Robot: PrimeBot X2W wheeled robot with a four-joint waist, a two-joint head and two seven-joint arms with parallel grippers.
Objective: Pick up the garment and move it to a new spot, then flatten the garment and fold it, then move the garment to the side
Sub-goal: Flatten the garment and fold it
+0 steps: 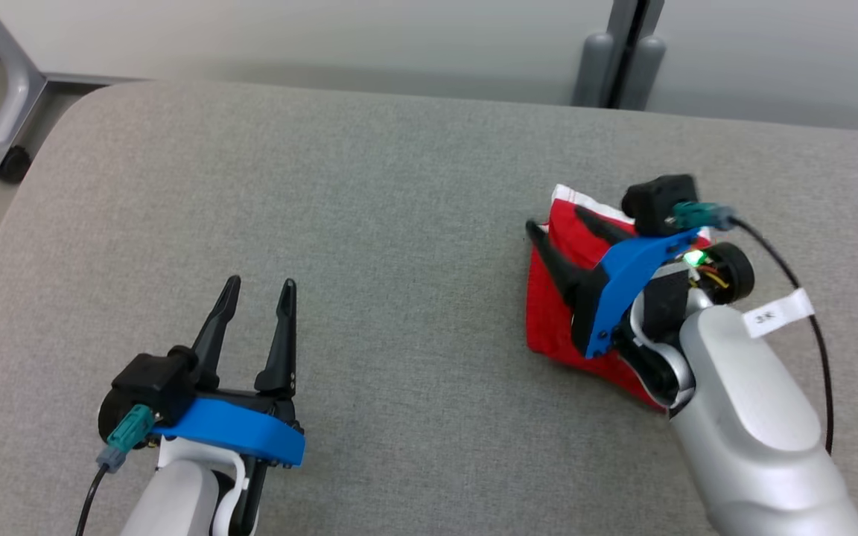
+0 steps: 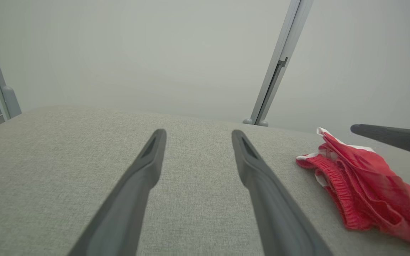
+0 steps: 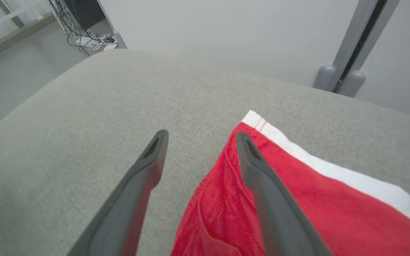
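Because the garment (image 1: 550, 316) is thin red cloth with a white band, it is judged light, limp and apt to fall open if lifted by a single layer. It is seen as a compact folded stack at about 3 o'clock on the table (image 1: 399, 223). A hold would best be taken through all layers at the thick ribbed edge facing 9 o'clock. The right gripper (image 1: 557, 220) is poised over it, fingers spread wide, nothing gripped. The left gripper (image 1: 260, 284), at 7 o'clock, is likewise spread wide and empty.
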